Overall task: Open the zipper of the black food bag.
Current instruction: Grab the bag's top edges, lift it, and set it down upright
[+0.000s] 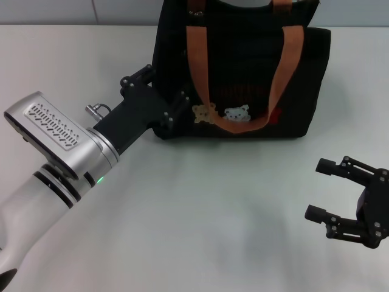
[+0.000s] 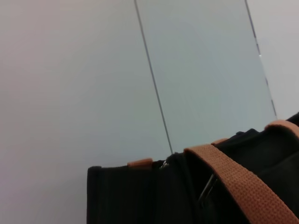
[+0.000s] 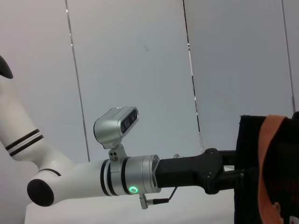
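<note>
The black food bag [image 1: 243,67] stands upright at the back middle of the table, its orange-brown handles [image 1: 197,67] hanging down the front above two bear patches [image 1: 222,113]. My left gripper [image 1: 159,91] is at the bag's lower left corner, open, with one finger behind the side edge and one on the front face. The right wrist view shows those fingers [image 3: 223,159] against the bag's edge [image 3: 250,177]. A small metal zipper pull [image 2: 164,164] shows on the bag's top rim in the left wrist view. My right gripper [image 1: 319,188] hangs open and empty at the front right, away from the bag.
The bag rests on a white table [image 1: 200,207]. Pale wall panels [image 2: 205,70] with thin dark seams stand behind it. My left arm's silver wrist [image 1: 58,131] stretches across the table's left side.
</note>
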`<action>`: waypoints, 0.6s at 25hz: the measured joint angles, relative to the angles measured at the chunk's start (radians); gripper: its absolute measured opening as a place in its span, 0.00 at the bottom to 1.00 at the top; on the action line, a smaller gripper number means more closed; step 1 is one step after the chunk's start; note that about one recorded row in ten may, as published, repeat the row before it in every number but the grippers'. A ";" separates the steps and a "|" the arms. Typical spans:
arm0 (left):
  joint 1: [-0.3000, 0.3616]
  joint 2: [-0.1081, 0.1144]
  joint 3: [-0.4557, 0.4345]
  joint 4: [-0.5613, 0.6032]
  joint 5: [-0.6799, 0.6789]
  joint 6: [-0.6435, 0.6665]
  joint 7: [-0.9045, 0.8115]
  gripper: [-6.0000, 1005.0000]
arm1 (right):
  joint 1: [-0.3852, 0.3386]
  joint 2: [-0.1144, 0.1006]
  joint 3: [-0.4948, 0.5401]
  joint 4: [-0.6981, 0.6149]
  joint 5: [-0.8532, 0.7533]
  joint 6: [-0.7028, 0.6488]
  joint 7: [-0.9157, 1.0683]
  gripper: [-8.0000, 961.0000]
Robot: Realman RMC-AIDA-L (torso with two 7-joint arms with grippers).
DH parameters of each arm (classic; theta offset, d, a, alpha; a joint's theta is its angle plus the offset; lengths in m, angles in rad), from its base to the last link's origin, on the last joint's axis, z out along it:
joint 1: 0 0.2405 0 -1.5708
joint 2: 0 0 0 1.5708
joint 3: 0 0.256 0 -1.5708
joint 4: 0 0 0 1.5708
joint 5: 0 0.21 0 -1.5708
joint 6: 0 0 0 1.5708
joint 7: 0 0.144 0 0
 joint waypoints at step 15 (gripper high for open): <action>0.003 0.000 -0.009 0.002 0.001 0.056 0.103 0.16 | -0.011 0.000 0.015 0.081 0.208 0.005 -0.062 0.87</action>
